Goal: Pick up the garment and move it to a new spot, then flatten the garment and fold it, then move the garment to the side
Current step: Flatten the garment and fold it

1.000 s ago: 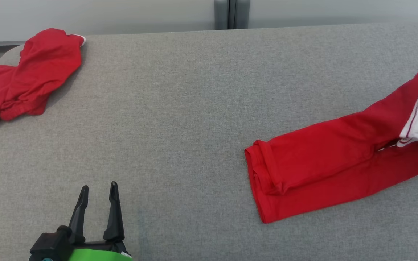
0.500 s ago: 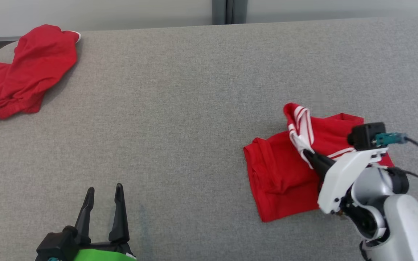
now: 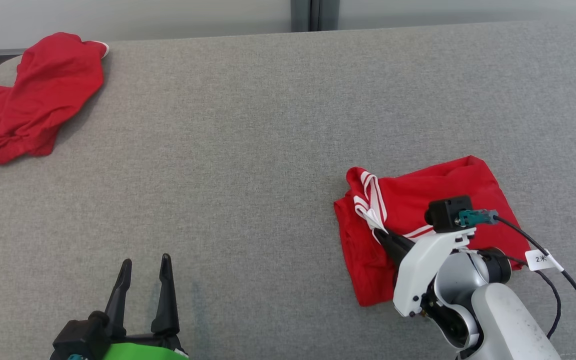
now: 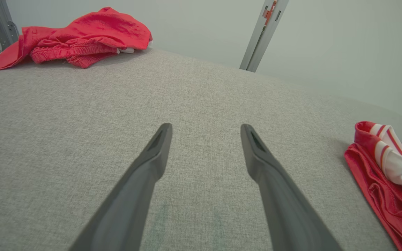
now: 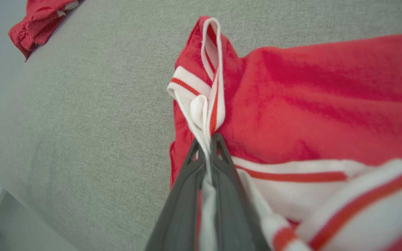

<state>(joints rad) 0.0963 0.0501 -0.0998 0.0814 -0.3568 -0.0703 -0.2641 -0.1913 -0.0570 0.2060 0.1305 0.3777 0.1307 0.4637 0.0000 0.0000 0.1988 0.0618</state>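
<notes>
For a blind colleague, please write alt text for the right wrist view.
The right hand, shut, pinches the white red-striped band of a red garment lying on a grey surface. A crumpled garment lies at upper left.

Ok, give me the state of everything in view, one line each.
folded garment: doubled over, lying on the grey surface.
striped band: pinched near the garment's left edge.
right tool: shut on the striped band.
left tool: open, empty.
other red garment: crumpled at the far left edge, nothing touching it.

grey fabric-covered surface [image 3: 248, 150], pale plain wall [image 3: 143, 15] behind it, a grey metal upright [image 3: 314, 15] mid-wall
</notes>
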